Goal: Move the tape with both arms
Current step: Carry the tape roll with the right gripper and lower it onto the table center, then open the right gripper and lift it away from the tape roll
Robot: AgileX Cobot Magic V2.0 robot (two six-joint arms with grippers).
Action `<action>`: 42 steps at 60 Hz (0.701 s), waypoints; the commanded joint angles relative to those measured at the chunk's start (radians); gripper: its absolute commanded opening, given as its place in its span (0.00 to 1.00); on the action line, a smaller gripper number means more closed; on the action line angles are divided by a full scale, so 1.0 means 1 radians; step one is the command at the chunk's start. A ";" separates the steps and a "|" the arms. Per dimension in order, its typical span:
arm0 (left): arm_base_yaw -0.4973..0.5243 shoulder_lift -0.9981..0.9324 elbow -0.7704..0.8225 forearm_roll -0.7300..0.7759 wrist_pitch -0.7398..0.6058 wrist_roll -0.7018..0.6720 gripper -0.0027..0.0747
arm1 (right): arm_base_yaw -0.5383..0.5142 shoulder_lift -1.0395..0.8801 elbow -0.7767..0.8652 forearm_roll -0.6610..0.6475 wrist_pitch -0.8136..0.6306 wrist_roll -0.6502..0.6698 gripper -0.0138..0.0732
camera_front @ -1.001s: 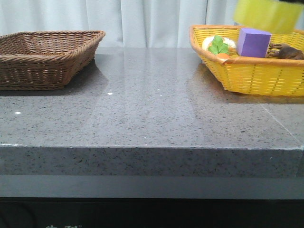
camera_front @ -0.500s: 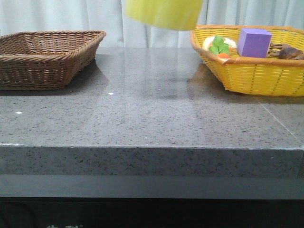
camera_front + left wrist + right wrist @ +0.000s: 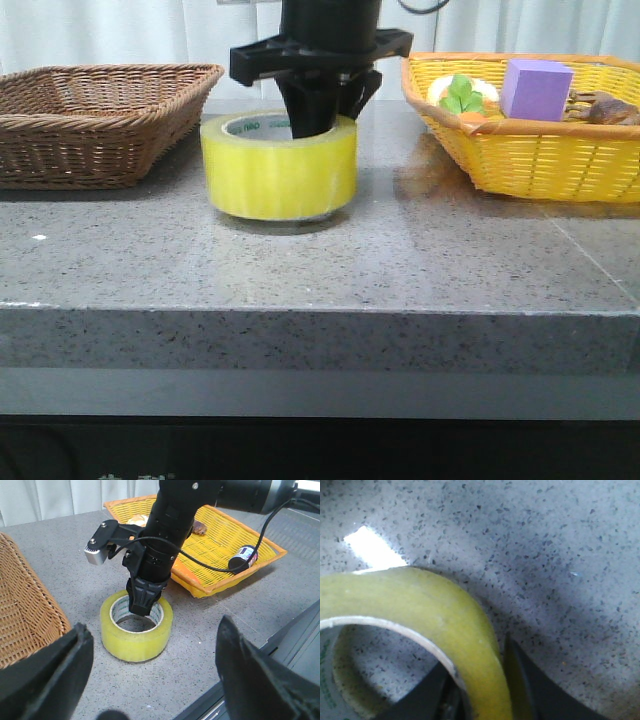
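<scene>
A wide roll of yellow packing tape (image 3: 279, 165) is held just above the grey speckled countertop (image 3: 320, 260), midway between a brown wicker basket (image 3: 100, 120) on the left and a yellow woven basket (image 3: 530, 150) on the right. The right gripper (image 3: 318, 112) reaches down from above, one finger inside the white core and one outside, pinching the roll's far wall. From the right wrist camera the fingers appear pressed against the wall, though that close view is partly dark. The left gripper (image 3: 150, 680) hovers near the roll, its jaws spread wide and holding nothing. The yellow basket contains a purple cube (image 3: 535, 88), green toy leaves (image 3: 460, 97) and a brown object (image 3: 600, 107).
</scene>
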State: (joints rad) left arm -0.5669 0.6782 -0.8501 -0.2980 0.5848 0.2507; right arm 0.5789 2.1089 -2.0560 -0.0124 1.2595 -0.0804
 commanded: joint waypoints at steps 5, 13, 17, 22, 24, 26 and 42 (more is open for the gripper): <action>-0.008 0.002 -0.036 -0.022 -0.082 -0.003 0.70 | 0.001 -0.069 -0.035 -0.013 -0.003 -0.008 0.59; -0.008 0.002 -0.036 -0.022 -0.082 -0.003 0.70 | 0.001 -0.082 -0.036 -0.012 0.000 -0.008 0.71; -0.008 0.002 -0.036 -0.022 -0.082 -0.003 0.70 | 0.001 -0.101 -0.036 -0.003 -0.006 -0.008 0.71; -0.008 0.002 -0.036 -0.022 -0.082 -0.003 0.70 | 0.001 -0.143 -0.036 0.028 -0.021 -0.008 0.71; -0.008 0.002 -0.036 -0.022 -0.082 -0.003 0.70 | 0.001 -0.159 -0.036 0.039 -0.027 -0.008 0.71; -0.008 0.002 -0.036 -0.022 -0.082 -0.003 0.70 | 0.001 -0.187 -0.034 0.052 -0.037 -0.008 0.71; -0.008 0.002 -0.036 -0.022 -0.082 -0.003 0.70 | -0.018 -0.404 0.141 0.070 -0.210 -0.007 0.71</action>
State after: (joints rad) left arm -0.5669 0.6782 -0.8501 -0.2980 0.5836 0.2507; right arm 0.5741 1.8271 -1.9644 0.0509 1.1506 -0.0804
